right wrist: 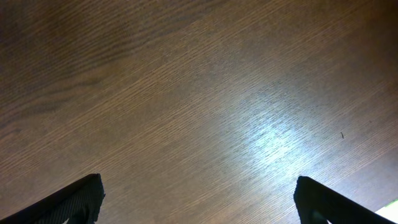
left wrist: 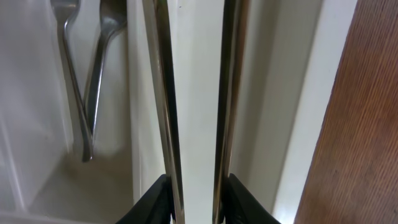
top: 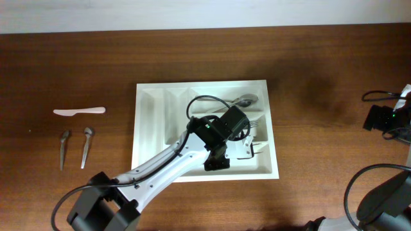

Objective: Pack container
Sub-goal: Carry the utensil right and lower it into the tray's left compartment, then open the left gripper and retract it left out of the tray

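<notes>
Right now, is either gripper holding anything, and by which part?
Apparently the left one is. The left gripper hangs over the white plastic cutlery tray, a long, thin two-armed metal utensil between its fingers; the right gripper is open over the wooden table.

Table: dark reddish-brown with fine straight wood grain; container: plain white all over, unpatterned. On the left, the plastic knife is white, while the left spoon and right spoon are dull silver-grey, the same metal tone as the tray spoon and fork. Left arm: white shell, black wrist parts, one green light.
</notes>
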Controlling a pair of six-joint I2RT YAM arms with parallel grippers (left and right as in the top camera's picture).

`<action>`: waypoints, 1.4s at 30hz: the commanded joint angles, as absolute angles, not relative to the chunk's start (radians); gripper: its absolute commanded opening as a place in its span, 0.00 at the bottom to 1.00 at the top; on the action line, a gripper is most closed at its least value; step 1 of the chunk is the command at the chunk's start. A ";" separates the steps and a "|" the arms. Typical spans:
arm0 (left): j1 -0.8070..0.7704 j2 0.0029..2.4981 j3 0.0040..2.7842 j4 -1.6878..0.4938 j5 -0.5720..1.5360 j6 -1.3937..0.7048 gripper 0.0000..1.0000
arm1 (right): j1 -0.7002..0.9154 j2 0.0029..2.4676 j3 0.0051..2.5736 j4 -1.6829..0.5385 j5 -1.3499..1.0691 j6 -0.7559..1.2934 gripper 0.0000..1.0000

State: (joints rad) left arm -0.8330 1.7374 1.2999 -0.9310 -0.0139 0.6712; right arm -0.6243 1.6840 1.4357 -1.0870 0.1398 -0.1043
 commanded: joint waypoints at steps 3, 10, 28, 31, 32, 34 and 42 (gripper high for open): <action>-0.833 1.768 1.310 -0.929 -0.022 0.713 0.28 | -0.629 1.677 1.433 -1.084 0.139 -0.096 0.99; -0.833 1.827 1.310 -0.928 -0.022 0.712 0.28 | -0.628 1.677 1.433 -1.084 0.139 -0.096 0.99; -0.833 1.880 1.310 -0.919 -0.016 0.712 0.83 | -0.629 1.677 1.433 -1.084 0.139 -0.096 0.99; -0.833 1.877 1.325 -0.917 -0.016 0.707 0.98 | -0.629 1.677 1.433 -1.084 0.139 -0.096 0.99; -0.833 1.873 1.338 -0.917 -0.020 0.693 0.99 | -0.629 1.677 1.433 -1.084 0.139 -0.096 0.99; -0.833 1.865 1.374 -0.923 -0.039 0.655 0.99 | -0.629 1.677 1.433 -1.084 0.139 -0.096 0.99; -0.813 1.793 1.631 -0.997 -0.061 0.569 0.99 | -0.629 1.677 1.433 -1.084 0.139 -0.096 0.99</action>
State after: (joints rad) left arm -0.8326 1.8603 1.5345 -0.9874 -0.0544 0.6323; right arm -0.6243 1.6840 1.4353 -1.0870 0.1398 -0.1043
